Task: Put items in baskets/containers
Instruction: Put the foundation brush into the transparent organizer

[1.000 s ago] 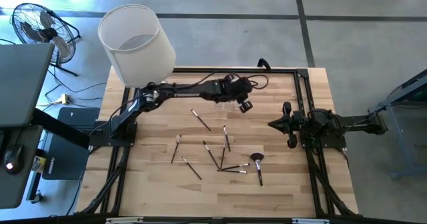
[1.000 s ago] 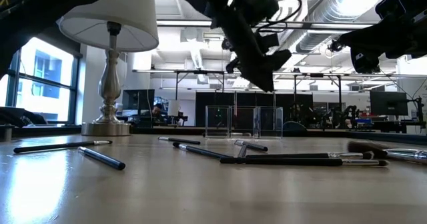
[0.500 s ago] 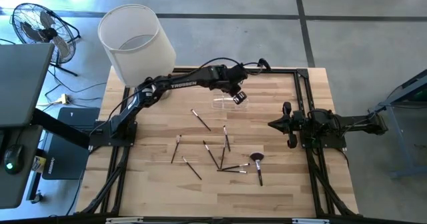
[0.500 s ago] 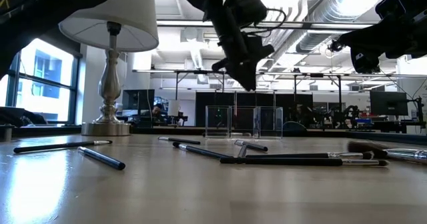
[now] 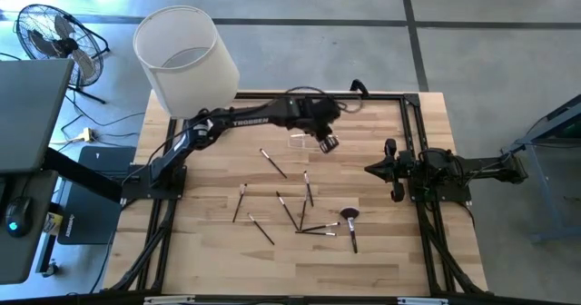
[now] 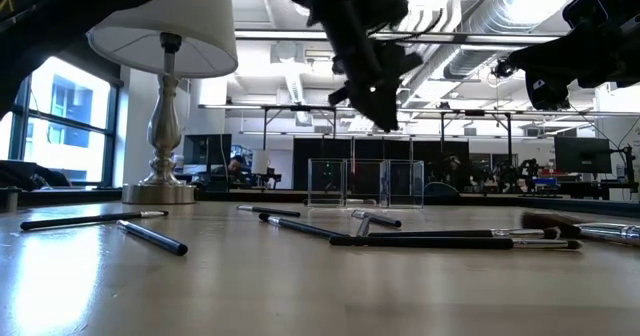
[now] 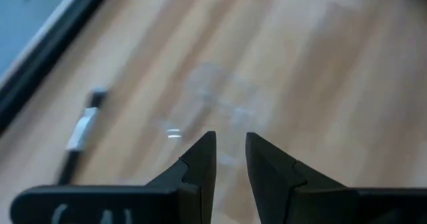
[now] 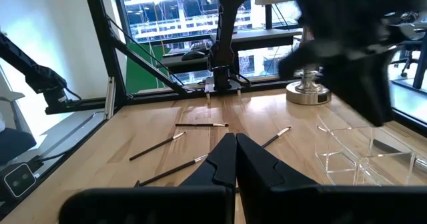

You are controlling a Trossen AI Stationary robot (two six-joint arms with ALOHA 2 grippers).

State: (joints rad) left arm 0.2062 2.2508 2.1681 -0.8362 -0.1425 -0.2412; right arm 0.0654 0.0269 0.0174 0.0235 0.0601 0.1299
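1. Plainly, the slim dark-handled makeup brushes with silver ferrules (image 5: 289, 211) lie scattered flat on the pale wooden counter (image 5: 209, 250), most of them in a loose cluster toward its near middle, with the fluffy reddish-brown-headed brush (image 5: 349, 216) at the cluster's right end.
2. Loose and lying down like that, they are probably meant to be lifted one by one; none sits in a container yet, as far as the views show.
3. The small clear rectangular plastic holder (image 5: 302, 142) stands upright toward the far side of the counter, close to one brush but apart from the others; the low view shows its transparent compartments (image 6: 366, 182), and no brush can be made out in them.
4. The left hand (image 5: 329, 142) moves above the counter just beside the holder, on the end of the left arm stretched across from the lamp side.
5. Its wrist view shows the two dark fingers (image 7: 200, 164) narrowly parted with bare wood visible through the gap, so it holds nothing and touches nothing.
6. My guess is that it is on its way to pick up a brush, but the frames alone cannot settle that.
7. The right hand (image 5: 370, 170) waits at the counter's right edge, fingers (image 8: 223, 159) pressed together on nothing.
8. A tall lamp with a big white cylindrical shade (image 5: 184, 58) stands at the far left corner, clear of the work.
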